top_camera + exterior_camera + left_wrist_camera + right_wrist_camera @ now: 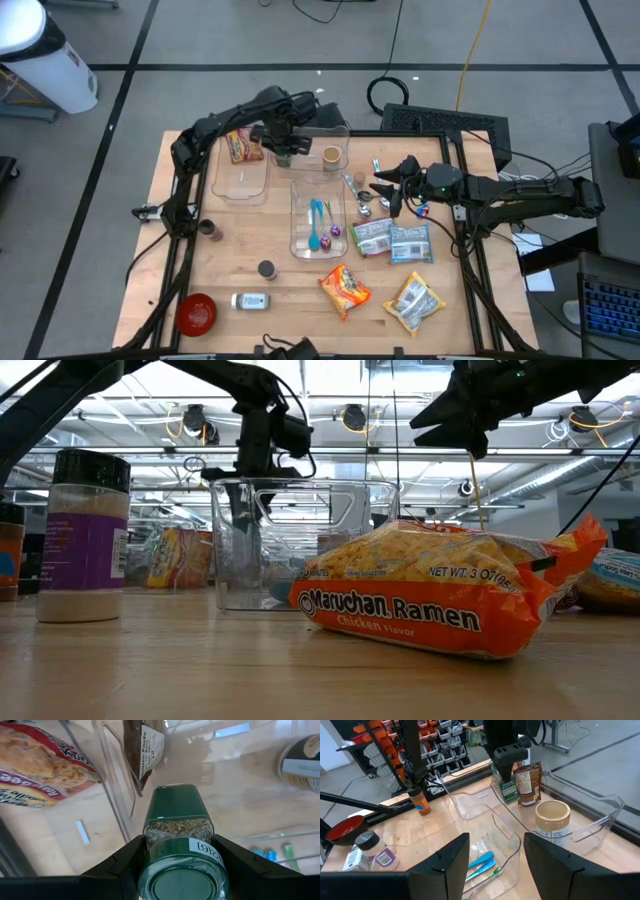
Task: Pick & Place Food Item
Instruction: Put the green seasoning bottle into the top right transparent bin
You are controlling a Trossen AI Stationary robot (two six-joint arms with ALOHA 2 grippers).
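My left gripper [283, 143] points down over the far clear container [343, 132], shut on a green spice jar of dried herbs [177, 827]; the jar [508, 790] also shows in the right wrist view. In that container a brown packet [527, 782] leans up beside the jar, and a tan-lidded tub [552, 820] stands near it. An orange ramen pack [344, 288] lies flat on the near part of the table. My right gripper [393, 195] hovers open above the table's right half, roughly level, with nothing between its fingers [452, 865]. My left gripper pinches the jar by its two opposite sides [150, 851] near its upper end, between the two fingers. The fingers come from above, pointing down. The jar hangs roughly upright below them, inside the container's outline; I cannot tell whether its lower end touches the floor.
A second clear container [240, 180] at the far left holds a ramen pack [243, 146]. A middle clear container [318, 245] holds blue and green utensils. Foil packets [392, 240], another pack [415, 303], a red bowl [196, 313] and small jars [266, 269] lie around.
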